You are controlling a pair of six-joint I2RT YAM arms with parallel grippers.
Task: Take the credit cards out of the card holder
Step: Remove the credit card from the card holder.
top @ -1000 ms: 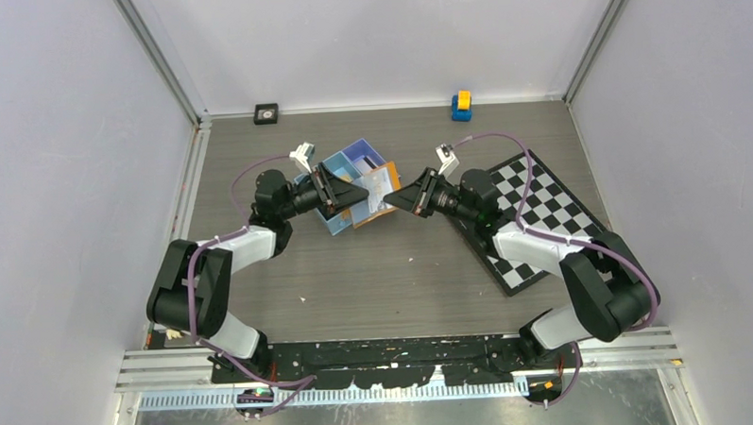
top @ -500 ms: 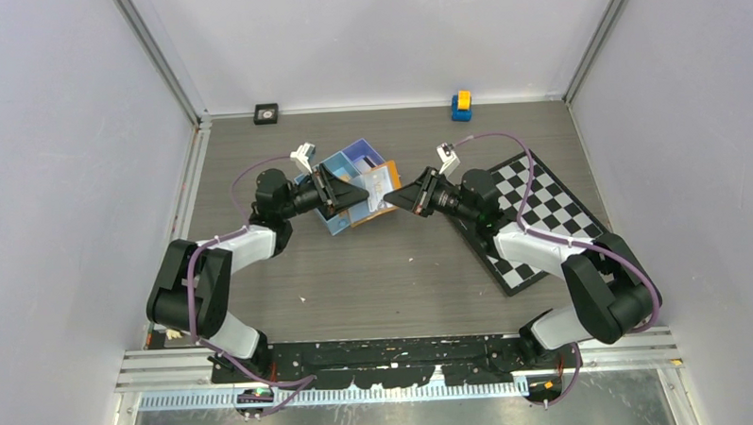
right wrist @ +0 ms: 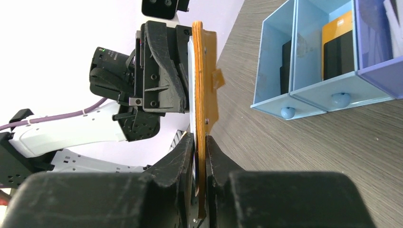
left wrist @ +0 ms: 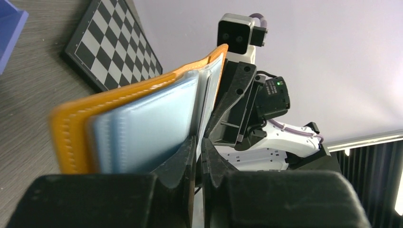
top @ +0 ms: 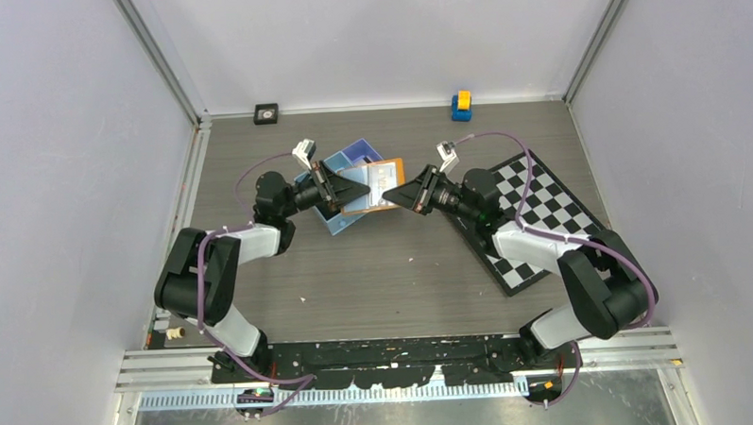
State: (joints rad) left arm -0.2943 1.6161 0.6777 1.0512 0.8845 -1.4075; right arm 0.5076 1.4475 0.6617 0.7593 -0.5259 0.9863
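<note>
Orange leather-look card holder (left wrist: 71, 128) held aloft
Cover clamped by right end effector (right wrist: 200, 142), thin pale card (left wrist: 207, 95) pinched by left end effector (left wrist: 199, 147)

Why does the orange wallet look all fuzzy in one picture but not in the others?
Left wrist view: the card holder is very close to the lens, so its near edge smears, while the chessboard behind it looks sharper. Right wrist view: it shows edge-on and fairly crisp. Top view: small but sharp, in even light.
</note>
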